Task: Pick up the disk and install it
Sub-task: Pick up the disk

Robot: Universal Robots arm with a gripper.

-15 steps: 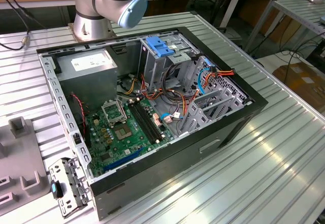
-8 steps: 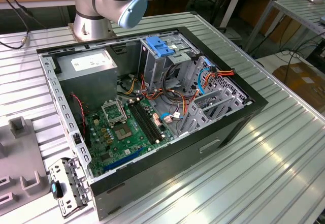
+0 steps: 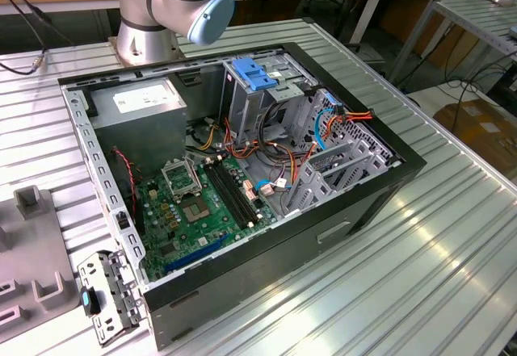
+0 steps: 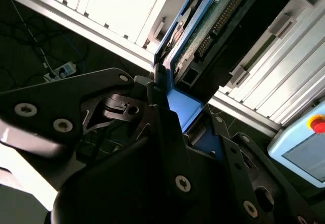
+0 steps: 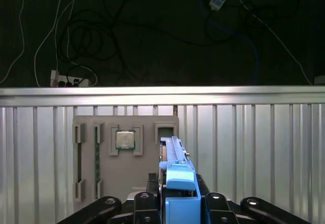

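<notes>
The disk [image 5: 175,155] stands edge-on between my black fingers in the first wrist view, its blue plastic carrier [image 5: 180,191] facing the camera. In the second wrist view the disk [image 4: 213,26] shows its green circuit-board side and blue carrier edge [image 4: 180,107]. My gripper [image 5: 175,196] is shut on the disk, one finger [image 4: 162,122] pressed against the carrier. The disk hangs over the ribbed aluminium table, beside a grey fixture plate [image 5: 101,153].
An open computer case [image 3: 388,182] lies on the table with a motherboard [image 3: 202,207], a power-supply box [image 3: 145,98] and a tall metal bay with a blue latch [image 3: 254,73]. The arm's base [image 3: 145,33] stands behind it. The fixture plate holds a processor chip [image 5: 125,139].
</notes>
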